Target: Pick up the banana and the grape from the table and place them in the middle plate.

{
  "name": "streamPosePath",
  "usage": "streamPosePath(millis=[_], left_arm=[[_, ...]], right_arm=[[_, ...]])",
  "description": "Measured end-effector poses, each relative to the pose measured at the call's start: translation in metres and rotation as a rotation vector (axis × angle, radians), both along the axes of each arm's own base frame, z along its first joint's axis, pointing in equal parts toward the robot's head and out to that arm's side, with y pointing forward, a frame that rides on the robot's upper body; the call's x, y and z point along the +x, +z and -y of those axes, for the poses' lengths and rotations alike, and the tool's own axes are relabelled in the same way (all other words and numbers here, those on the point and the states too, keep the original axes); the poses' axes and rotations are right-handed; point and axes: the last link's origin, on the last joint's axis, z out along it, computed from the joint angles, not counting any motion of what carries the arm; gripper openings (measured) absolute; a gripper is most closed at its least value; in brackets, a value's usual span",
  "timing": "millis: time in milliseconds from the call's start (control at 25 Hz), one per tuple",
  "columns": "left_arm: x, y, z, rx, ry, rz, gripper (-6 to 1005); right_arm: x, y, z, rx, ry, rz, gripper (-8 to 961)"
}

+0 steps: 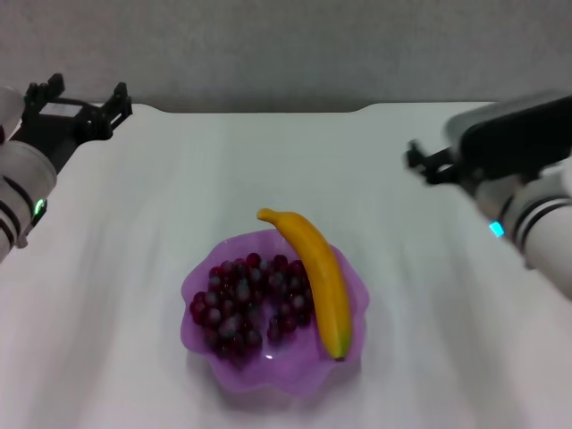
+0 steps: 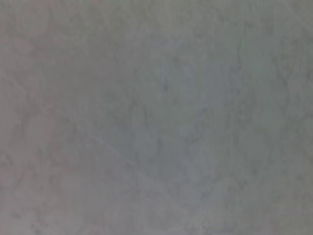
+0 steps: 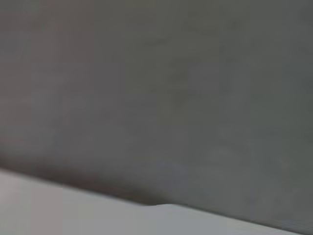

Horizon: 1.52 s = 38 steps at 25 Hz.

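Left gripper (image 1: 82,96) fingers spread, empty, up at the bench's (image 1: 134,223) far left corner, right gripper (image 1: 427,163) near the right edge, finger state unclear, grape (image 1: 246,299) and banana (image 1: 317,277) resting inside middle plate (image 1: 268,380), mid-bench.

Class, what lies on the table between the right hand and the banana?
Nothing: the head view shows bare table between the right hand and the banana.
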Motion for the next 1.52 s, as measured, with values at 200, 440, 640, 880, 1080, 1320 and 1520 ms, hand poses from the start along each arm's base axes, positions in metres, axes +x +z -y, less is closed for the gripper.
streamPosePath(millis=[200, 440, 640, 880, 1080, 1320, 1520], left_arm=[[0.006, -0.001, -0.004, -0.003, -0.013, 0.004, 878], [0.010, 0.000, -0.006, 0.000, -0.023, 0.007, 878], [0.009, -0.002, -0.007, -0.005, -0.019, 0.005, 878], [0.005, -0.003, -0.005, -0.006, -0.009, 0.003, 879], [0.004, -0.003, -0.005, -0.007, -0.006, 0.002, 879], [0.001, -0.004, -0.004, -0.009, -0.001, -0.005, 879], [-0.001, -0.004, -0.003, -0.009, 0.003, -0.009, 879]], right_arm=[[0.017, 0.022, -0.014, 0.066, -0.042, -0.066, 807], [0.049, 0.050, -0.022, 0.183, -0.080, -0.163, 806], [0.053, 0.045, -0.016, 0.334, 0.022, -0.138, 805], [0.046, 0.050, -0.016, 0.270, 0.184, -0.365, 804], [0.048, 0.046, -0.008, 0.190, 0.299, -0.393, 804], [0.063, 0.056, -0.007, 0.231, 0.173, -0.328, 804], [0.070, 0.078, 0.005, 0.318, 0.135, -0.356, 804]])
